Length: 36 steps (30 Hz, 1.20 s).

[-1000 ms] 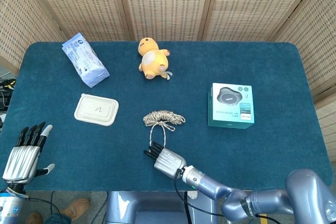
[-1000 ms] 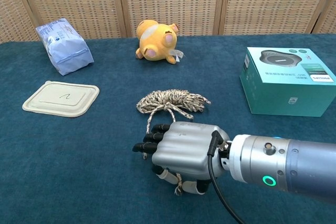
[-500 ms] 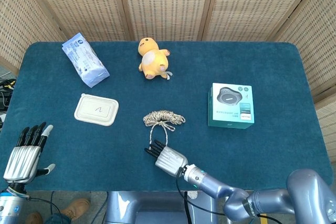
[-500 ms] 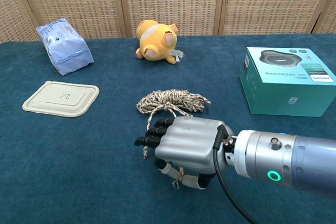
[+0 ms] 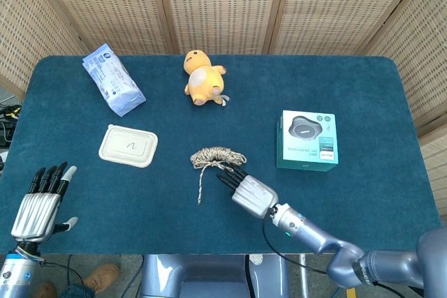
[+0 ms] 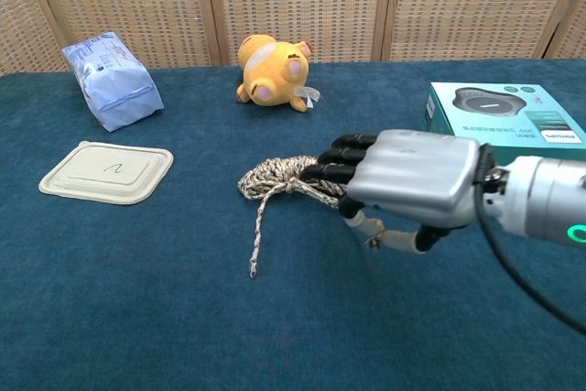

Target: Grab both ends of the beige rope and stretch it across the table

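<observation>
Right hand now beside braided rope

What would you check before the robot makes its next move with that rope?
1. Right hand holding a rope end: ok; it is pinched between thumb and finger.
2. Left hand holding the other end: not ok; open, at the table's near-left corner.
3. Second end reachable: ok; one tail lies free toward the front.
4. Beige rope uncoiled: not ok; mostly bundled.
5. Stretch path clear: cannot tell; teal box and food container sit either side.
</observation>
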### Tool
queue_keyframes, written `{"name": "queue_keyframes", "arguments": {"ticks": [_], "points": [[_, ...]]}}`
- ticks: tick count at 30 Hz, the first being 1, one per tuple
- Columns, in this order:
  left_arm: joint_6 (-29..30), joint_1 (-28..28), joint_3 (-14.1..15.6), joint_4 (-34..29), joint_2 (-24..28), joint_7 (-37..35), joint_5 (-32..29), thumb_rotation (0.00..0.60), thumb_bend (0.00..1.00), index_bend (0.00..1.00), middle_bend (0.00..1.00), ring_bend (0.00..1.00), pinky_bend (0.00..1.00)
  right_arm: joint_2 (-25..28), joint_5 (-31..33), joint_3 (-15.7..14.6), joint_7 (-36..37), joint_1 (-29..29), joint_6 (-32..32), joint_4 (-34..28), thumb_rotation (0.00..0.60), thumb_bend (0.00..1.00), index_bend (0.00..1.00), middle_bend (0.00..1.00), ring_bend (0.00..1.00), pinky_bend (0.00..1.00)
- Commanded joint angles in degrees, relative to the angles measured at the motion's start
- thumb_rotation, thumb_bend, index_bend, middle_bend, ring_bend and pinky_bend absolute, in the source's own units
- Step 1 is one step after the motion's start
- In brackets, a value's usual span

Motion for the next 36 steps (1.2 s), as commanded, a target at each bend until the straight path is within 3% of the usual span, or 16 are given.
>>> {"name": "queue_keyframes", "arguments": {"ticks": [1,13,18,21,36], "points": [[-0.24,-0.59,0.24,0.59,-0.80,0.39,1.65,0.600,0.00,0.00,0.00,0.00,0.00,3.01,-3.57,-1.62,3.90,-2.10,3.27,2.04,0.600,0.46,0.63,0.03,0.00,0.00],[-5.11,-8.76,-1.92,7.93,-7.07,7.25,12.50,0.600,0.00,0.01,0.00,0.00,0.00,5.64,-6.86,-2.10,9.36,-5.13,6.75,5.84,0.600,0.45,0.63,0.02,0.00,0.00],[-8.92,-13.86,-3.02,13.32,-10.58,7.06,16.78,0.600,0.00,0.21,0.00,0.00,0.00,5.21,-7.36,-1.88,10.69,-5.34,6.32,6.29,0.600,0.45,0.63,0.01,0.00,0.00],[-13.78,-20.19,-3.81,19.42,-13.96,3.62,21.04,0.600,0.01,0.28,0.00,0.00,0.00,4.39,-7.50,-1.36,11.57,-5.09,5.56,6.88,0.600,0.45,0.63,0.01,0.00,0.00],[-21.77,-31.96,-4.64,33.20,-25.80,0.48,23.70,0.600,0.13,0.40,0.00,0.00,0.00,3.84,-7.30,0.31,15.56,-4.88,3.79,9.05,0.600,0.45,0.63,0.01,0.00,0.00]]}}
